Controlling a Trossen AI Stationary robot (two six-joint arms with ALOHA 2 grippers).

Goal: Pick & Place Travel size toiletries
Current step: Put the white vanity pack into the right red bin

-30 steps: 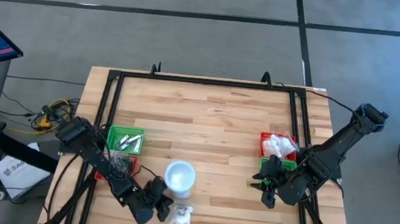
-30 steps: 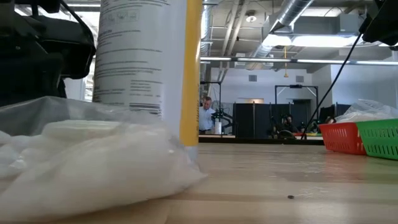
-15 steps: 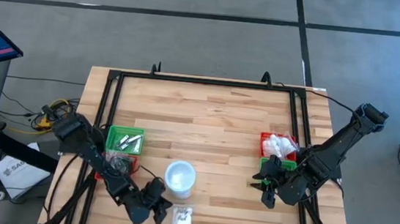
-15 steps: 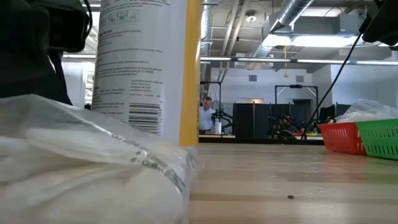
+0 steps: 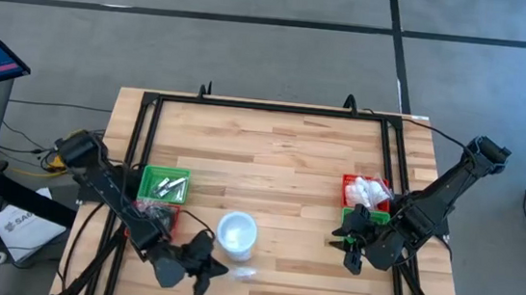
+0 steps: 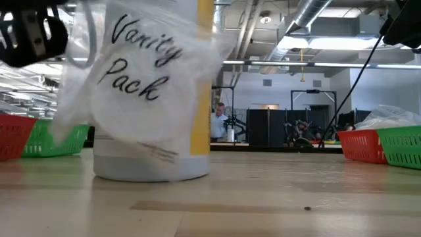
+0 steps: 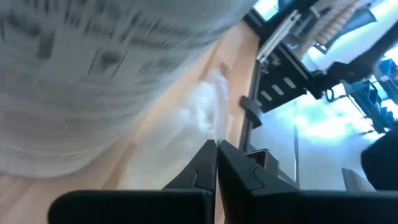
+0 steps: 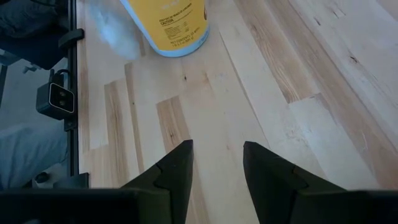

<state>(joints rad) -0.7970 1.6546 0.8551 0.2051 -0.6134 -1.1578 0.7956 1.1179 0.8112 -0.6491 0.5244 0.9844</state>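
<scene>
A clear-wrapped packet of white toiletries, marked "Vanity Pack" (image 6: 135,85), hangs above the table near its front edge, just in front of a white and yellow round container (image 5: 236,234). My left gripper (image 5: 210,266) is shut on the packet, which shows from above only as a faint white blur (image 5: 242,272). My right gripper (image 5: 349,255) hovers open over bare wood at the right, near the right-hand trays, with nothing between its fingers (image 8: 216,163). My left gripper pinches the packet's clear wrapper at one edge (image 7: 210,132) between its two shut fingers. The fingers slant downward, coming from the table's left side. The packet hangs beyond and below the fingertips, clear of the table, its lettered face toward the table's near edge.
A green tray (image 5: 165,185) holding thin silvery sticks and a red tray (image 5: 153,217) stand at the left. A red tray (image 5: 365,189) with white packets and a green tray (image 5: 374,216) stand at the right. A black frame (image 5: 272,108) borders the table. Bare wood lies between.
My left gripper has risen and drawn slightly toward the table's left edge, taking the packet with it. The packet lay flat on the wood a second ago and now hangs clear of the table, blurred with motion.
</scene>
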